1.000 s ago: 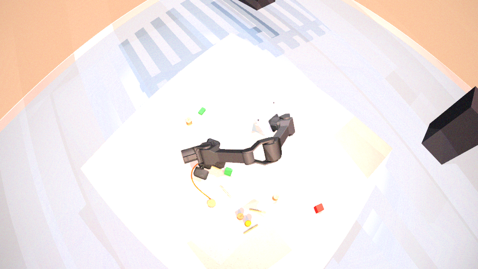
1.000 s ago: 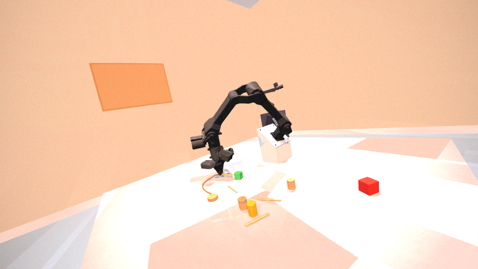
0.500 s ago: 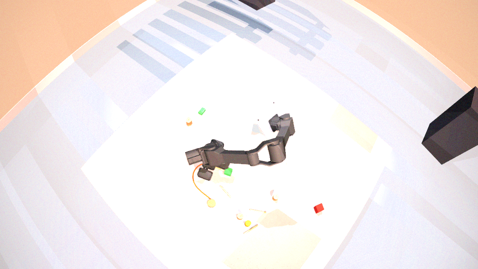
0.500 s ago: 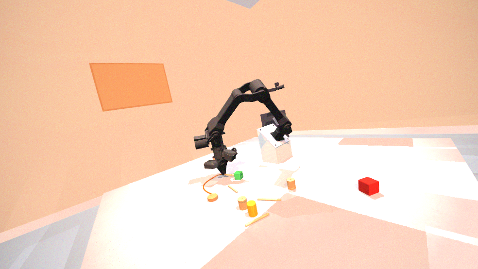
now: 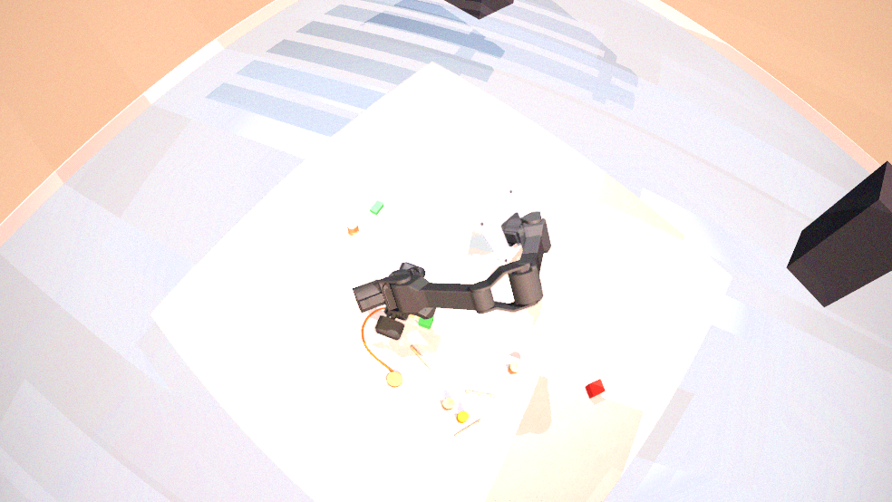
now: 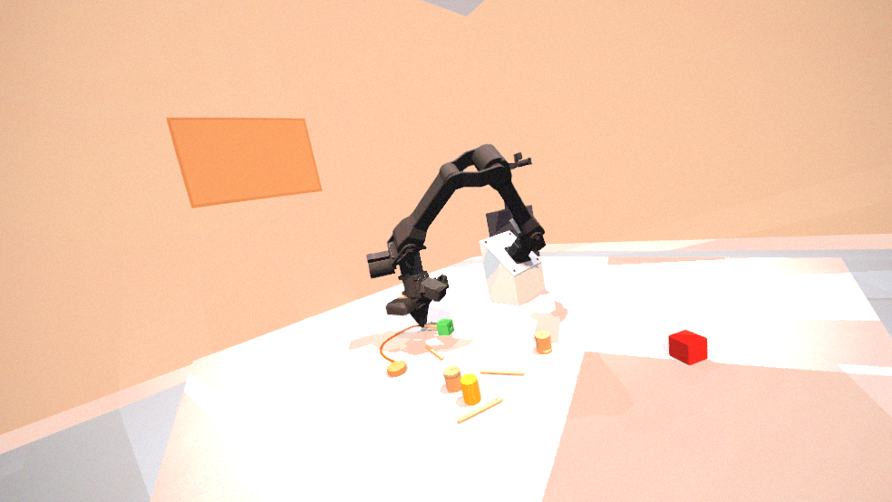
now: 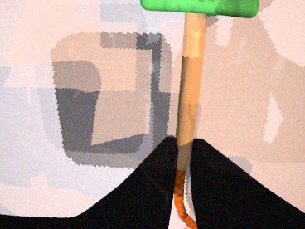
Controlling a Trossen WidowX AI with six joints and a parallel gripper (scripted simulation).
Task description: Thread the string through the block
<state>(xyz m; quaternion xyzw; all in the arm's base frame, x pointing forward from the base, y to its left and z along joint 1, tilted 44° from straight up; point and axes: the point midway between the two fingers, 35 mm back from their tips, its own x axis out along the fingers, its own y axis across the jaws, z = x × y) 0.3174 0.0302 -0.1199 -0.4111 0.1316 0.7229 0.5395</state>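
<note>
My gripper point(image 6: 423, 324) point(image 7: 182, 148) is shut on the stick point(image 6: 430, 325) point(image 7: 192, 83) at its string end, low over the table. The stick points at the green block point(image 5: 425, 322) point(image 6: 444, 327) point(image 7: 199, 6). In the wrist view its far end meets the block's near edge; whether it is inside the hole is hidden. The orange string point(image 5: 363, 336) point(image 6: 381, 350) point(image 7: 179, 199) curves from the fingertips to the round button point(image 5: 394, 379) point(image 6: 396, 369) on the table. The block stands on the table. In the top view the arm covers the fingertips.
A loose stick point(image 5: 420, 356) point(image 6: 434, 352) lies near the block. Two more loose sticks, wooden cylinders point(image 5: 448, 403) point(image 6: 543, 342) and a yellow cylinder point(image 5: 462, 416) point(image 6: 470, 390) are farther off. A red block point(image 5: 595, 389) point(image 6: 687, 347) and another green piece point(image 5: 376, 207) stand apart.
</note>
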